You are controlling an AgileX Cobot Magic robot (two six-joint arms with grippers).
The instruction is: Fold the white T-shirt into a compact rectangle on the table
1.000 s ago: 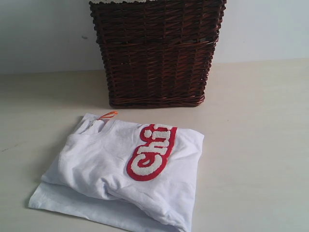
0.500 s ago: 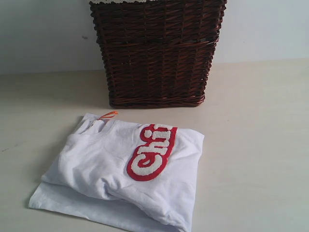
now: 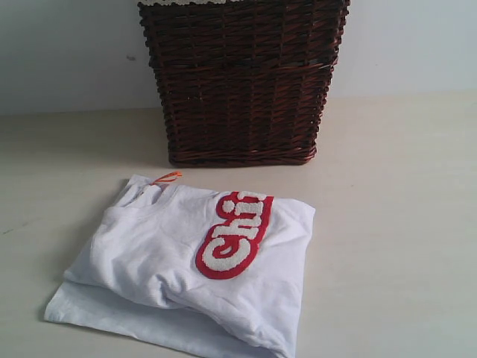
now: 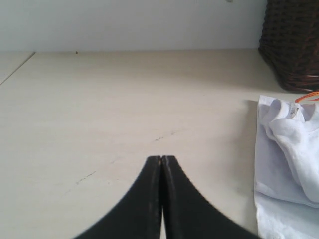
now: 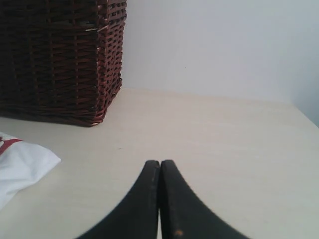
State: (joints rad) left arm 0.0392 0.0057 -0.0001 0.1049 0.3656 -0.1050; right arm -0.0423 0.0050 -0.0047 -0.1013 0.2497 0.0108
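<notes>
The wide, smooth, pale cream surface [image 3: 395, 224] holds two things. A thin white cotton T-shirt [image 3: 141, 257] lies on it near the front, folded into a bumpy bundle. Fuzzy white letters edged in red [image 3: 235, 235] show on top, and a little orange loop [image 3: 167, 177] sticks out at the far end. Behind the shirt, a little apart, stands a tall dark brown wicker basket [image 3: 242, 82]. A few thin dark marks [image 4: 164, 137] show on a bare part of the surface.

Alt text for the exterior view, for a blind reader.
A folded white T-shirt with red-outlined lettering lies on the cream table in front of a dark wicker basket. Its orange collar loop sticks out toward the basket.
</notes>
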